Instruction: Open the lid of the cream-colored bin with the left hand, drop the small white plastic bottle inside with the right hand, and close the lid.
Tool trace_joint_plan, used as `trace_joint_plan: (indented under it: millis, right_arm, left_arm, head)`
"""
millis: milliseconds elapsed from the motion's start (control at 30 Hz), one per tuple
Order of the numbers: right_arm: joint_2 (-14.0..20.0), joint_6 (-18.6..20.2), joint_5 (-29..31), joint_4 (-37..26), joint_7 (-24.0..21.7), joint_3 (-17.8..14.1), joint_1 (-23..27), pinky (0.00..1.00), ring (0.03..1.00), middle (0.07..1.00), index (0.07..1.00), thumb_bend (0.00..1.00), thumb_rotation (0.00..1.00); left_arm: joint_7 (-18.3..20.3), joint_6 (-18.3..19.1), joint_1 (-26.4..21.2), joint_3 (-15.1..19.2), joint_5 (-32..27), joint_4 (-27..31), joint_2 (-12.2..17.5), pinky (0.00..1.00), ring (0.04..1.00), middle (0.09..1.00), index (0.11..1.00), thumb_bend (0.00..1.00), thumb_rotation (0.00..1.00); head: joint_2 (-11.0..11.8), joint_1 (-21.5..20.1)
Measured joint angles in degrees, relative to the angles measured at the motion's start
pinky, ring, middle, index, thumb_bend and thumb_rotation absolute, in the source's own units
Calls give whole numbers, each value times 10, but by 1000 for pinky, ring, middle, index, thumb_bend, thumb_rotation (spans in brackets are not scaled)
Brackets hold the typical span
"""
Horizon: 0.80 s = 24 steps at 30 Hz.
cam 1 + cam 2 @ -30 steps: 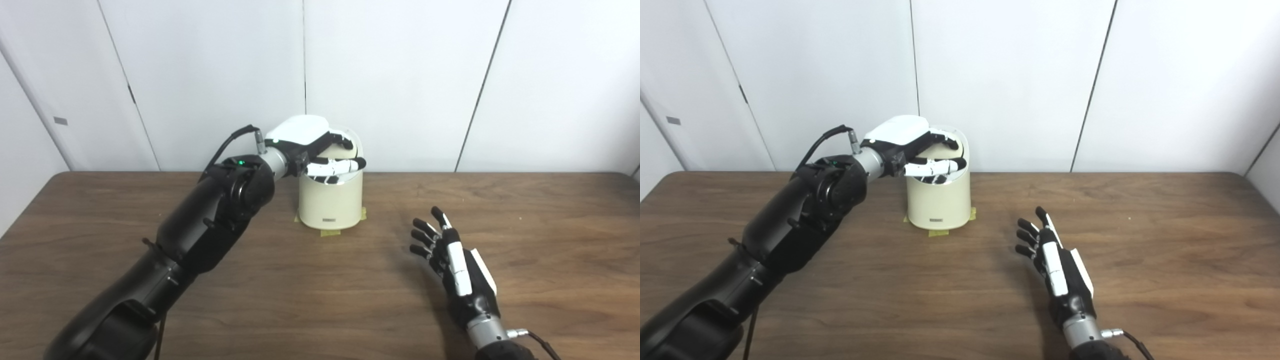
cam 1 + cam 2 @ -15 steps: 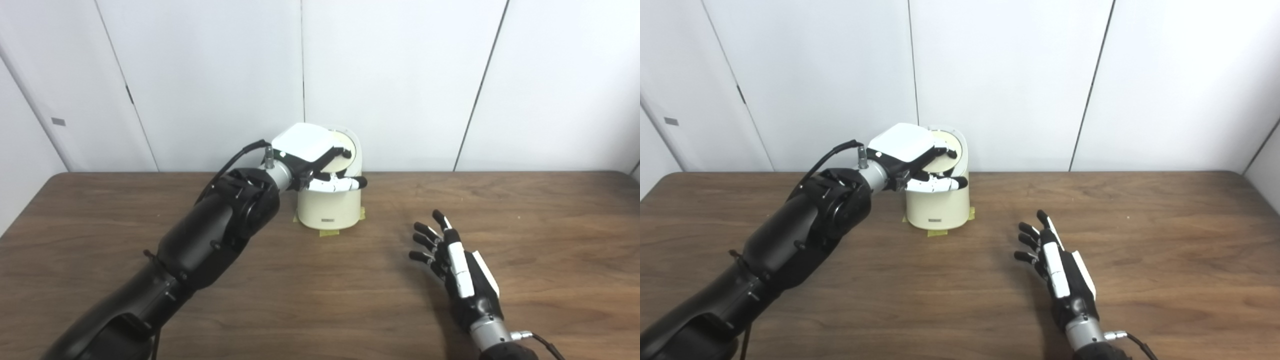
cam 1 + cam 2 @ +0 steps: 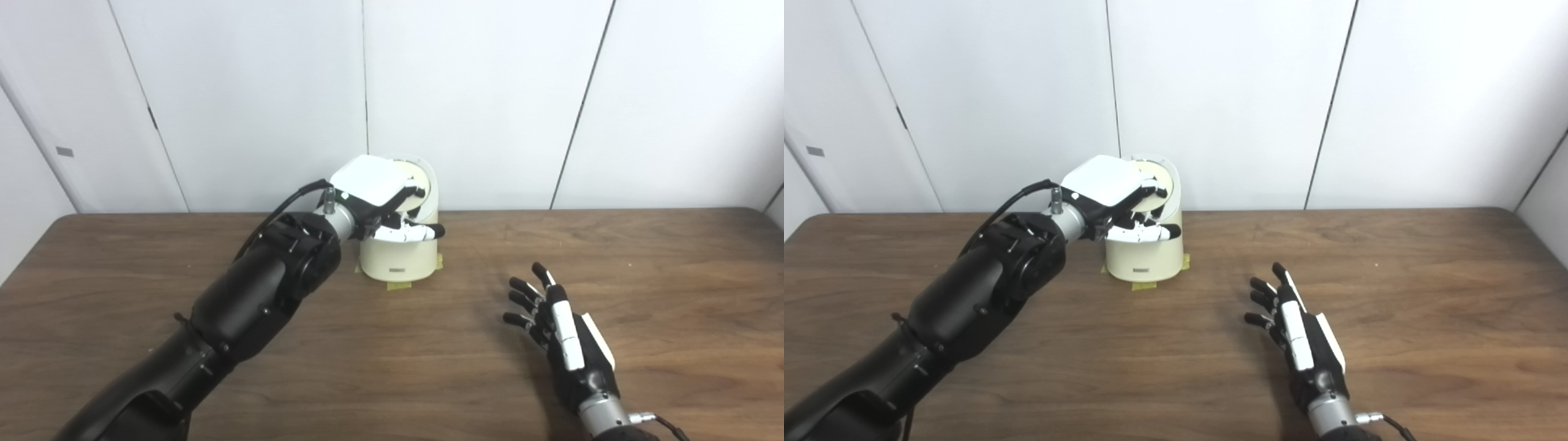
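The cream-colored bin stands at the back of the table, its round lid shut in the sloping top. My left hand hangs over the bin's mouth with its fingers resting on the lid. The thumb sticks out apart across the front of the closed top, and nothing is held between it and the fingers. My right hand lies to the front right, open, fingers spread and empty. No small white bottle shows in either view, and the bin's inside is hidden by the shut lid.
Yellow tape marks the bin's base on the brown wooden table. White wall panels rise right behind the bin. The table's back edge runs just behind the bin.
The camera has shifted a little. My left hand has turned and sunk lower over the bin's mouth, fingers still on the lid. The right hand has drawn back slightly toward me.
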<state>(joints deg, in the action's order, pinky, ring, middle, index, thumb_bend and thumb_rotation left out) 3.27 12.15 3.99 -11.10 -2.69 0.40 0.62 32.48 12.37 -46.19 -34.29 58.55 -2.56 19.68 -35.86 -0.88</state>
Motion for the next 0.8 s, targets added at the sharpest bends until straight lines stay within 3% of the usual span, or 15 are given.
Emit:
trace_joint_plan:
  millis: [267, 800]
  right_arm:
    - [-1, 2, 13, -3, -1, -3, 0, 708, 865, 896, 997, 548, 1000]
    - [0, 2, 17, -5, -1, -13, -3, 761, 891, 887, 999, 535, 1000]
  left_arm:
    - [1, -3, 7, 2, -2, -7, -5, 949, 945, 933, 892, 597, 1000]
    - [-4, -21, 10, 11, -14, -23, -15, 901, 925, 922, 900, 600, 1000]
  head:
    - [2, -5]
    - [2, -8]
